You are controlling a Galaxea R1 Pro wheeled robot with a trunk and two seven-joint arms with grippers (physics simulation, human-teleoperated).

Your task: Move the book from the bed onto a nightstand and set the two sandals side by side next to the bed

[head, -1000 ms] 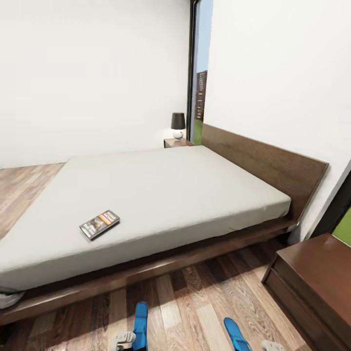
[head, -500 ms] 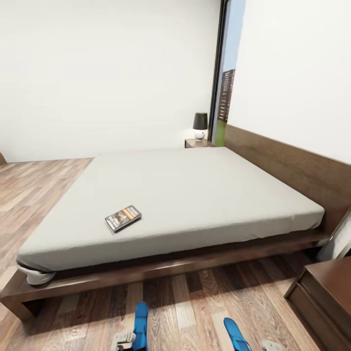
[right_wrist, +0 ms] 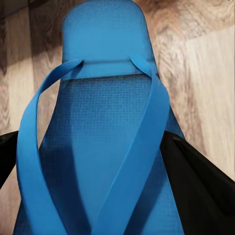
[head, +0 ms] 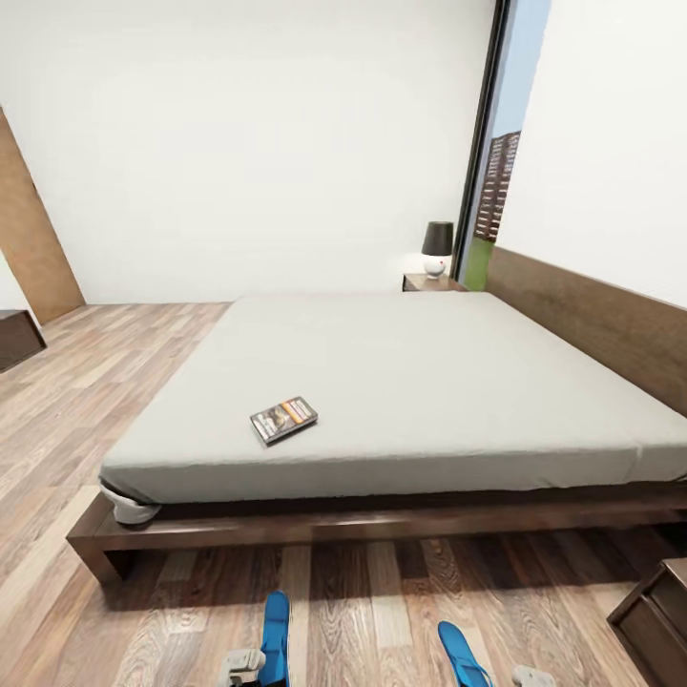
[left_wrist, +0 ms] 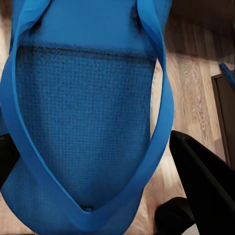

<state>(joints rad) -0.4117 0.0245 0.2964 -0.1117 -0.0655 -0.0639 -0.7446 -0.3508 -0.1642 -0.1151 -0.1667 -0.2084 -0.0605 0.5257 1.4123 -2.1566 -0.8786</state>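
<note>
Each end effector grips a thin bright-blue sandal, left [left_wrist: 83, 122] and right [right_wrist: 103, 147], straps facing its camera.

Woven-textured matt blue sandal [left_wrist: 83, 122], wood-plank floor [head: 382, 611] (grainy), smooth cloth-like grey mattress [head: 420, 382].

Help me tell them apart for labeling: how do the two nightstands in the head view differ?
The far nightstand sits beyond the bed by the window and carries a lamp; the near nightstand sits at the view's lower right corner, its visible top bare. The far one shows in full, the near one is cut by the frame. Both are dark brown wood.
</note>
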